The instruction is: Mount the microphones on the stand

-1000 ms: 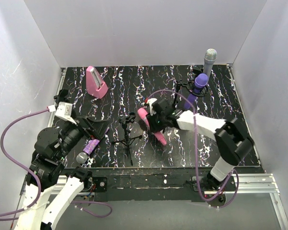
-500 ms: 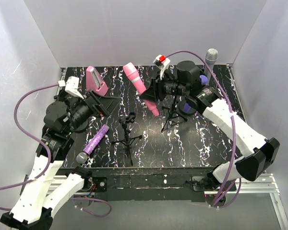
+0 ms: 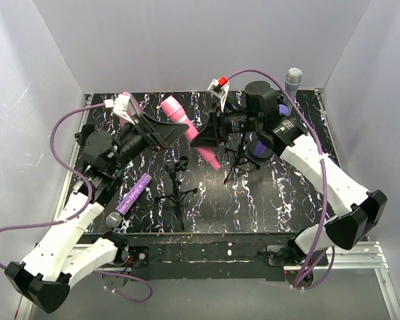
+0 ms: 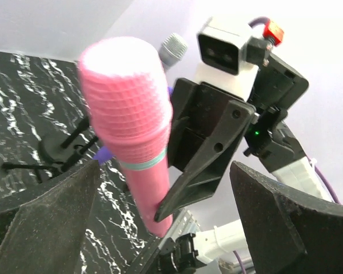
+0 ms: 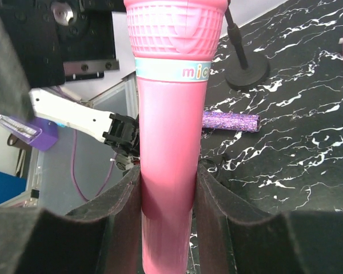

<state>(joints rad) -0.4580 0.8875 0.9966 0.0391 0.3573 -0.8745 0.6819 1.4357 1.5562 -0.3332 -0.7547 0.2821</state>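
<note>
My right gripper is shut on the pink microphone and holds it tilted in the air above the table's middle; its fingers clamp the body. My left gripper is open and empty, close beside the pink head, not touching. The glittery purple microphone lies on the table at the left, and it shows in the right wrist view. A small black tripod stand stands empty at the centre. The silver-grey microphone is upright at the back right. The dark purple microphone is mostly hidden under my right arm.
The pink wedge box is nearly hidden behind my left wrist at the back left. A second black stand sits under my right arm. White walls close in the left, back and right sides. The black marbled mat covers the table.
My right gripper lifted the pink microphone off the table, then shifted it slightly left. My left arm rose and swung right, up to the microphone's head.
</note>
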